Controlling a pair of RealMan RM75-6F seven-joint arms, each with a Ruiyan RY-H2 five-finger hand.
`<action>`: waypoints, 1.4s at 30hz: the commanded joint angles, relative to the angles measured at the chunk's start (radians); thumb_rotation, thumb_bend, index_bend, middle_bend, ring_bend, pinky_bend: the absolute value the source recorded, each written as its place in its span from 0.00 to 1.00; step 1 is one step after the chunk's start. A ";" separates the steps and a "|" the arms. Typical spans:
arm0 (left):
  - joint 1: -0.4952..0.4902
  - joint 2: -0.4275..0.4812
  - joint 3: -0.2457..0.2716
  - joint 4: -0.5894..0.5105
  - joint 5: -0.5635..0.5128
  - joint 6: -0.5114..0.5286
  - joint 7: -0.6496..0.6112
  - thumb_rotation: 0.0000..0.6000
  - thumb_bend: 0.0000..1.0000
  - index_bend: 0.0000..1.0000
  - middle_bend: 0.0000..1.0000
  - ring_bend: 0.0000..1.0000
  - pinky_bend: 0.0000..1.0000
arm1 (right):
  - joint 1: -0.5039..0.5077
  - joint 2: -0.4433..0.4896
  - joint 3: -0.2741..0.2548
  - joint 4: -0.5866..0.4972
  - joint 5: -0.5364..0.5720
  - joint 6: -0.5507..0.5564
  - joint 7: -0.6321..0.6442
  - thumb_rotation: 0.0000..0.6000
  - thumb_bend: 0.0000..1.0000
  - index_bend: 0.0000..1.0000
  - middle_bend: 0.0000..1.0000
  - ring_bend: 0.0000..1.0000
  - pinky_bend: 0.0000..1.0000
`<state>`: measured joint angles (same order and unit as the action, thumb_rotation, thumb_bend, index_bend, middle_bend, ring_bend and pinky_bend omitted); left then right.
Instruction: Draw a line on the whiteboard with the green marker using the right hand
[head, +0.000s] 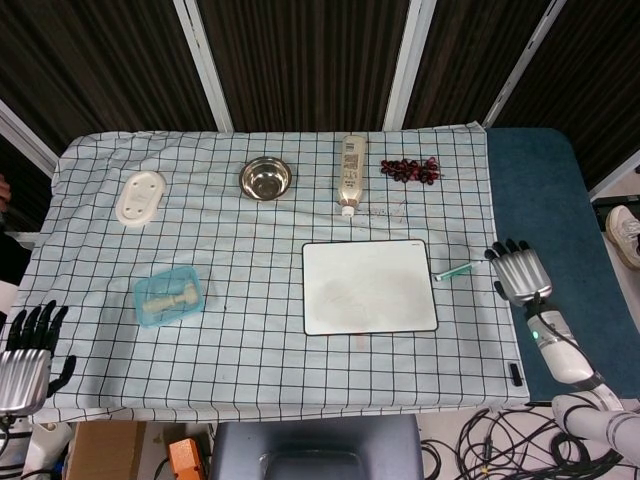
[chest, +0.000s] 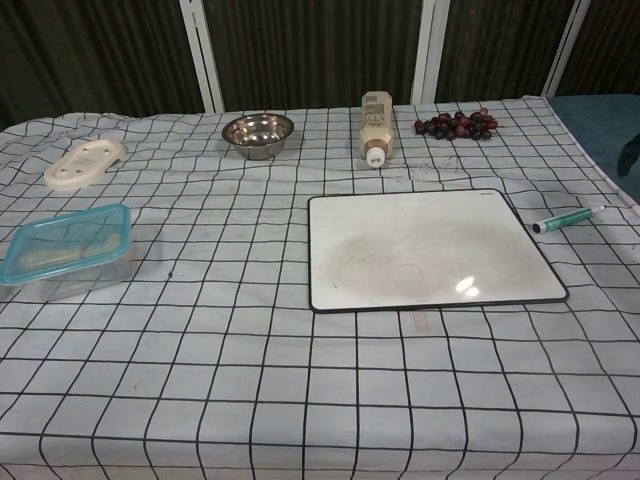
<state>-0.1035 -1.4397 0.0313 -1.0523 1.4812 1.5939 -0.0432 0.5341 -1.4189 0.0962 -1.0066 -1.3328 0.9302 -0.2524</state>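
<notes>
Checked tablecloth (head: 100, 230): one whiteboard (head: 369, 286), one green marker (head: 456, 270)

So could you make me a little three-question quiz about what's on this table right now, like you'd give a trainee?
1. True or false: the green marker lies on the whiteboard.
2. What sits between the steel bowl and the grapes? A) bottle B) soap dish C) plastic container
3. Fill in: the right robot hand holds ____.

Key:
1. False; it lies on the cloth, right of the board.
2. A, the bottle lying on its side.
3. Nothing; its fingers are spread, off the table's right edge.
</notes>
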 joint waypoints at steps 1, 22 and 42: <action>0.018 -0.028 0.003 0.038 0.012 0.009 -0.023 1.00 0.37 0.00 0.00 0.00 0.04 | 0.036 -0.081 0.005 0.114 0.003 -0.044 0.042 1.00 0.27 0.33 0.25 0.19 0.30; 0.021 -0.041 -0.018 0.053 0.021 -0.042 -0.020 1.00 0.37 0.00 0.00 0.00 0.04 | 0.100 -0.265 -0.035 0.349 -0.090 -0.062 0.155 1.00 0.31 0.39 0.30 0.24 0.33; 0.030 -0.032 -0.035 0.043 0.024 -0.057 -0.018 1.00 0.37 0.00 0.00 0.00 0.04 | 0.105 -0.289 -0.038 0.374 -0.104 -0.046 0.138 1.00 0.34 0.49 0.33 0.29 0.36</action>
<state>-0.0736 -1.4717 -0.0036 -1.0093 1.5057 1.5373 -0.0613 0.6393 -1.7083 0.0580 -0.6329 -1.4367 0.8844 -0.1142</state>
